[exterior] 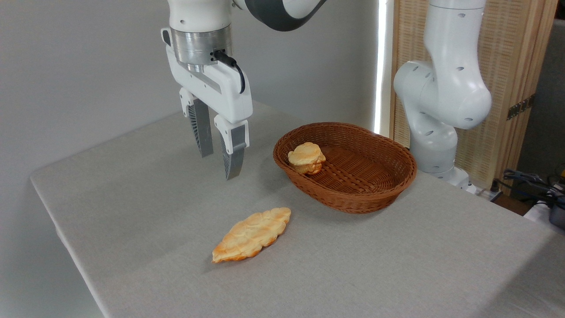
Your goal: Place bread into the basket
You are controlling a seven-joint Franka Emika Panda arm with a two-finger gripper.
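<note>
The bread point(306, 157), a small golden bun with a pale lumpy top, lies inside the brown wicker basket point(375, 194), against its left wall. My gripper point(219, 165) hangs above the table to the left of the basket, apart from it, pointing down. Its two fingers stand open with nothing between them.
A flat, leaf-shaped golden pastry point(252, 234) lies on the grey table point(132, 198) in front of the gripper and the basket. The arm's white base point(437, 132) stands behind the basket at the right. The table's left edge runs close to the wall.
</note>
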